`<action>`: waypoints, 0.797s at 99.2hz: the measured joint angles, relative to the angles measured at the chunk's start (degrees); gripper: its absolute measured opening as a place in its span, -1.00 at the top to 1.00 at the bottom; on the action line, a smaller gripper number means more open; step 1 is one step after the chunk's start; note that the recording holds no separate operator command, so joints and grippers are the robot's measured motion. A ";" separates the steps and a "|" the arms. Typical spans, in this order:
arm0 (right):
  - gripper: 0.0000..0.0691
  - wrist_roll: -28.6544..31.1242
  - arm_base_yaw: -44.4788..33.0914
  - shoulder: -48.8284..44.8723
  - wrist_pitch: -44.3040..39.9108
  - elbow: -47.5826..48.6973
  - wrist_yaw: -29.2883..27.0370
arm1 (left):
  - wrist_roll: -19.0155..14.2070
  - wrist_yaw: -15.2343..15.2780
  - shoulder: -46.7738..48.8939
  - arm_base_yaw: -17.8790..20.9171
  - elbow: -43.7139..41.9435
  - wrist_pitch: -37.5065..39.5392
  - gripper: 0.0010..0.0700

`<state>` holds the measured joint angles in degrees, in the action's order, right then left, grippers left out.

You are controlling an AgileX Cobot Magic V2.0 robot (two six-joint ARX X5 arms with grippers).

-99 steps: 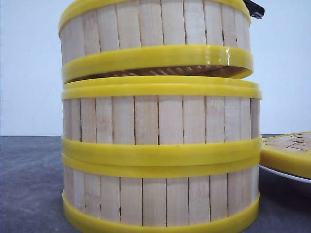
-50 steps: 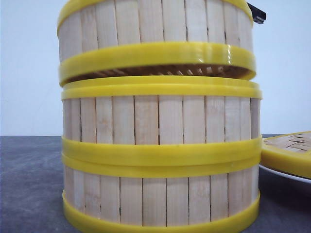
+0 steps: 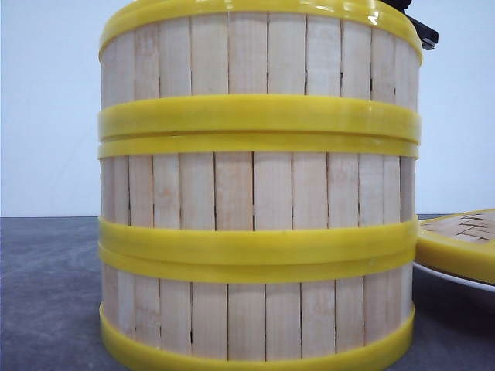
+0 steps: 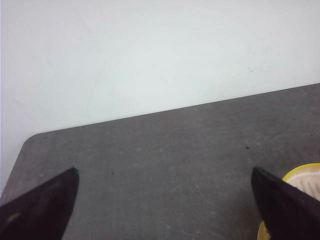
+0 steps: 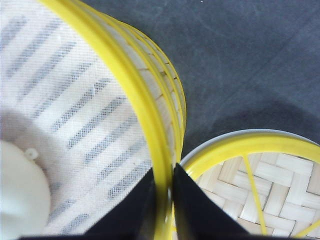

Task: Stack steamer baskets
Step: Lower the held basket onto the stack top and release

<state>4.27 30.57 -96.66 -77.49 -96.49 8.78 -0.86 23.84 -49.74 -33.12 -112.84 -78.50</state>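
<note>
Three steamer baskets (image 3: 259, 201) stacked on dark grey table (image 3: 46, 294), white wall (image 3: 46, 108) behind.

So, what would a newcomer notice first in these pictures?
A tall stack of three steamer baskets fills the front view. The right gripper pinches the top basket's rim between its fingers. Beside the stack on the right, a woven lid sits on a white plate.
</note>
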 joint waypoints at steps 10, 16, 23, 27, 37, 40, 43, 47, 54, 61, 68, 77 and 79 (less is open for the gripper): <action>0.91 -0.04 0.00 0.00 0.00 0.00 0.02 | 0.00 0.00 0.00 0.00 0.00 0.42 -0.90; 0.91 -0.04 0.00 0.00 0.00 0.00 0.02 | 0.00 0.00 0.00 0.00 0.00 0.52 -0.90; 0.91 -0.07 -0.26 0.00 -0.02 0.00 0.00 | 0.00 -0.02 0.00 0.00 0.00 0.79 -0.90; 0.91 -0.07 -0.26 0.00 0.00 0.00 0.00 | 0.00 -0.02 0.00 0.00 0.00 0.79 -0.90; 0.91 0.00 -0.26 0.00 0.50 0.07 0.09 | 0.00 -0.02 0.00 0.00 0.00 0.79 -0.90; 0.91 0.02 -0.26 0.00 0.55 0.11 0.31 | 0.00 -0.02 0.00 0.00 0.00 0.79 -0.90; 0.91 0.04 -0.26 0.00 0.37 0.11 0.70 | 0.00 -0.02 0.00 0.00 0.00 0.79 -0.90; 0.91 0.02 -0.37 0.00 0.33 0.13 1.16 | 0.00 -0.02 0.00 0.00 0.00 0.76 -0.90; 0.91 0.02 -0.52 0.00 0.35 0.15 1.31 | 0.00 -0.02 0.00 0.00 0.00 0.72 -0.90; 0.91 0.04 -0.28 0.00 0.72 0.17 1.14 | 0.00 -0.02 0.00 0.00 0.00 0.72 -0.90; 0.91 0.24 -0.20 0.00 0.96 0.17 0.94 | 0.00 -0.07 0.00 0.00 0.00 0.72 -0.90; 0.91 0.35 -0.20 0.00 1.03 0.22 0.98 | 0.00 -0.46 0.00 0.00 0.00 0.72 -0.90; 0.91 0.37 -0.20 0.00 1.03 0.22 0.98 | 0.00 -0.74 0.00 0.00 0.00 0.72 -0.90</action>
<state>4.64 30.37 -96.66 -76.47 -96.27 9.76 -0.86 23.09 -49.74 -33.12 -112.84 -77.78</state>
